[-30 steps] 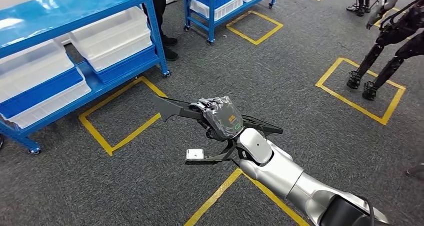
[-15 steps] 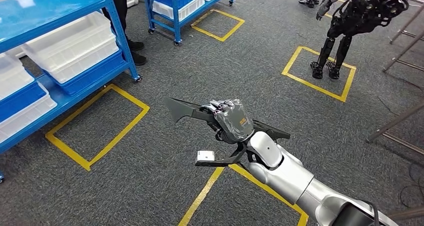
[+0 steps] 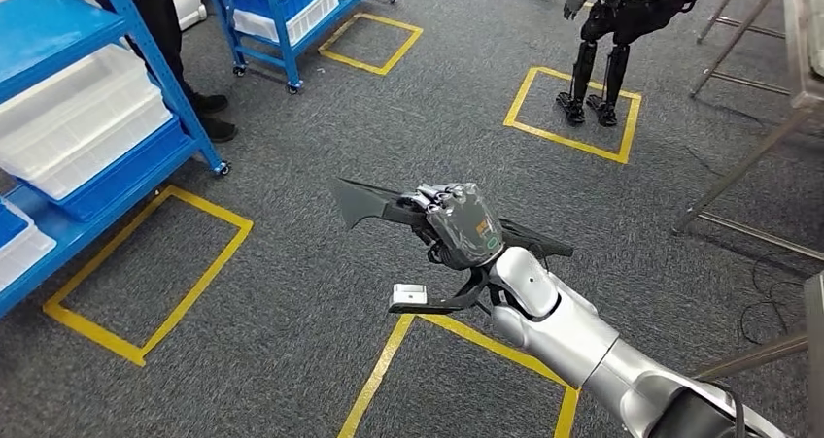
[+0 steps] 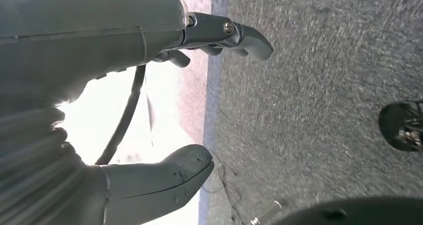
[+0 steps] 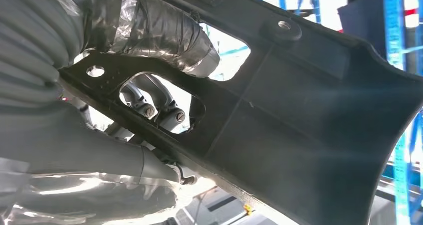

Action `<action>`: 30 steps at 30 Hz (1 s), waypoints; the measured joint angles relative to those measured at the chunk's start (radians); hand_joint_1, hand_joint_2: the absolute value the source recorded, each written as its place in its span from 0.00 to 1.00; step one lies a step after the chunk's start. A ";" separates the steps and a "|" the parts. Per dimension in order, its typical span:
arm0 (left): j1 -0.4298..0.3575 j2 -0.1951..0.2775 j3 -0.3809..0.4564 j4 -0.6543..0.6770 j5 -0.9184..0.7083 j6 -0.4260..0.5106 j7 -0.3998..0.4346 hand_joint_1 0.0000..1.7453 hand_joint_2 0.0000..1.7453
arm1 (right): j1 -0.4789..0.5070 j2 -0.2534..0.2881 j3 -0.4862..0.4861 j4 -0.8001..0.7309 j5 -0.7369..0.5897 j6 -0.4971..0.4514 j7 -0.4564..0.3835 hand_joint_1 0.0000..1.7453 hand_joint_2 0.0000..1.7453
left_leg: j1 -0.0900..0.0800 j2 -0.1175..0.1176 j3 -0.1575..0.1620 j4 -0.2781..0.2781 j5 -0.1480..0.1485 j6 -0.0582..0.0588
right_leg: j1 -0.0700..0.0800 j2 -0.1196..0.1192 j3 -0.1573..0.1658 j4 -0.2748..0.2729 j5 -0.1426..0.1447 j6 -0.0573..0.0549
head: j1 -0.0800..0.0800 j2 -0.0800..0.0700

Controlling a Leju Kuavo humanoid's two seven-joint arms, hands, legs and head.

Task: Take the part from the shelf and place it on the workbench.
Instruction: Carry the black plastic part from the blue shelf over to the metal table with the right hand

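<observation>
Currently the right hand (image 3: 461, 226) is clenched around the part (image 3: 367, 201), a flat black plastic piece with cut-out openings and small holes. From the head view the hand is held out in front of the robot above the grey carpet (image 3: 291, 292), with the part's pointed end sticking out to the left of the knuckles and another stretch of it (image 3: 534, 241) showing behind the wrist. The part is in the air, touching nothing but the hand.

Right wrist view: the thick thumb (image 5: 164, 30), wrapped in clear film, lies across one face of the part (image 5: 309, 110); darker fingers (image 5: 162, 110) show through a cut-out, curled against the other face. Grip is closed tight on the plate.

Left hand (image 4: 114, 110): thumb and fingers are spread apart with nothing between them, released, hanging over the carpet (image 4: 319, 95).

Surroundings, head view: blue shelf (image 3: 146, 59) with white bins (image 3: 78, 117) at left; a person's dark legs and shoes (image 3: 194, 79) just beside its post. Yellow tape squares (image 3: 146, 263) mark the floor. A second blue rack (image 3: 282, 30) stands farther back. A black humanoid robot (image 3: 622, 11) stands in a taped square at upper right. Metal table legs (image 3: 758, 137) are at right.
</observation>
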 joint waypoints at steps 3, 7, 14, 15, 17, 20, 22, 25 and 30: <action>0.001 0.000 0.000 0.000 0.004 0.000 0.001 0.00 1.00 | -0.001 0.000 0.000 0.010 0.001 -0.001 -0.007 1.00 1.00 | 0.007 -0.026 0.016 -0.058 0.071 -0.004 | -0.002 0.055 -0.004 0.016 -0.005 0.007 | 0.000 0.000; 0.000 0.001 0.000 0.000 0.006 0.000 0.003 0.00 1.00 | -0.006 -0.001 -0.002 0.016 0.001 -0.002 -0.009 1.00 1.00 | 0.007 -0.071 0.074 -0.193 0.120 0.007 | -0.006 0.103 -0.024 0.037 -0.009 0.032 | 0.000 0.000; -0.001 0.000 -0.002 0.000 0.009 0.002 0.003 0.00 1.00 | -0.013 -0.005 -0.003 0.025 0.002 -0.003 -0.009 1.00 1.00 | 0.003 0.007 0.085 -0.217 0.133 0.043 | -0.011 0.006 -0.142 0.262 -0.115 0.060 | 0.001 0.000; 0.000 0.001 -0.004 0.000 0.009 0.002 0.003 0.00 1.00 | -0.012 -0.005 -0.003 0.027 0.002 -0.003 -0.009 1.00 1.00 | 0.002 0.018 0.085 -0.216 0.131 0.043 | -0.013 0.001 -0.158 0.293 -0.121 0.061 | 0.001 0.000; 0.000 0.001 -0.007 0.000 0.009 0.004 0.003 0.00 1.00 | -0.012 -0.006 -0.004 0.031 0.005 -0.004 -0.009 1.00 1.00 | 0.001 0.041 0.088 -0.215 0.126 0.041 | -0.014 -0.009 -0.135 0.250 -0.082 0.060 | 0.001 0.000; -0.001 0.001 -0.016 0.000 0.009 0.005 0.004 0.00 1.00 | -0.016 -0.007 -0.006 0.031 0.015 -0.008 -0.009 1.00 1.00 | -0.004 0.070 0.095 -0.212 0.116 0.031 | -0.001 -0.066 -0.038 0.068 -0.013 0.047 | 0.001 0.000; -0.002 0.002 -0.022 0.000 0.009 0.006 0.006 0.00 1.00 | -0.022 -0.010 -0.009 0.031 0.019 -0.011 -0.010 1.00 1.00 | -0.008 0.088 0.099 -0.212 0.110 0.022 | 0.010 -0.076 -0.025 0.034 -0.015 0.036 | 0.001 0.000; -0.007 0.003 -0.026 0.000 0.010 0.005 0.006 0.00 1.00 | -0.042 -0.025 -0.016 0.031 0.022 -0.010 -0.011 1.00 1.00 | -0.007 0.089 0.103 -0.201 0.091 0.006 | 0.004 -0.039 -0.019 0.024 -0.010 0.020 | 0.001 0.000; -0.002 0.005 -0.034 0.000 0.013 -0.001 0.006 0.00 1.00 | -0.110 -0.047 -0.023 0.031 0.025 0.010 -0.014 1.00 1.00 | 0.000 -0.003 -0.032 0.069 -0.026 -0.003 | 0.000 0.021 -0.014 0.023 -0.009 0.003 | 0.000 0.000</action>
